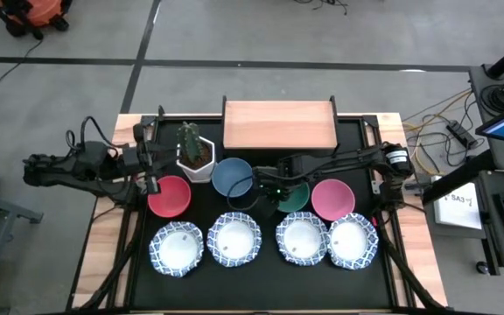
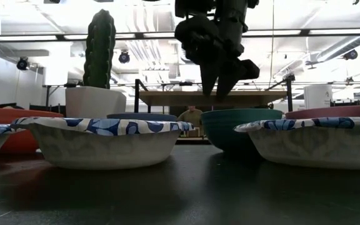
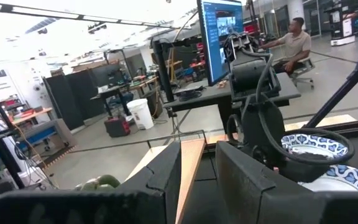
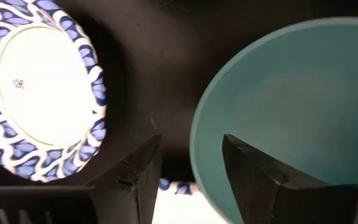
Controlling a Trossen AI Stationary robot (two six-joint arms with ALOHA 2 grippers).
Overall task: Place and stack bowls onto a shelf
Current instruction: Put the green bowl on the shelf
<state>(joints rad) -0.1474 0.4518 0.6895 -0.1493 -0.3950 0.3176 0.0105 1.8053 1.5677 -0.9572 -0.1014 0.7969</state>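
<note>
Right claw [image 4: 188,168] over green bowl [image 4: 291,112], fingers apart and straddling its rim, likely lined up for a pinch. Bowl on worktop [image 1: 261,280], in front of empty shelf [image 1: 278,124]. Left claw [image 3: 197,180] parked beside red bowl [image 1: 170,195], fingers slightly apart. Rim straddle clear only from right wrist; overhead hides it.

The high view looks straight down on the whole table [image 1: 121,262]; the low view looks level across it at table-top height. Each wrist view sits close behind its own arm's fingers, and the right wrist view shares the green bowl [image 4: 303,106] with both.
</note>
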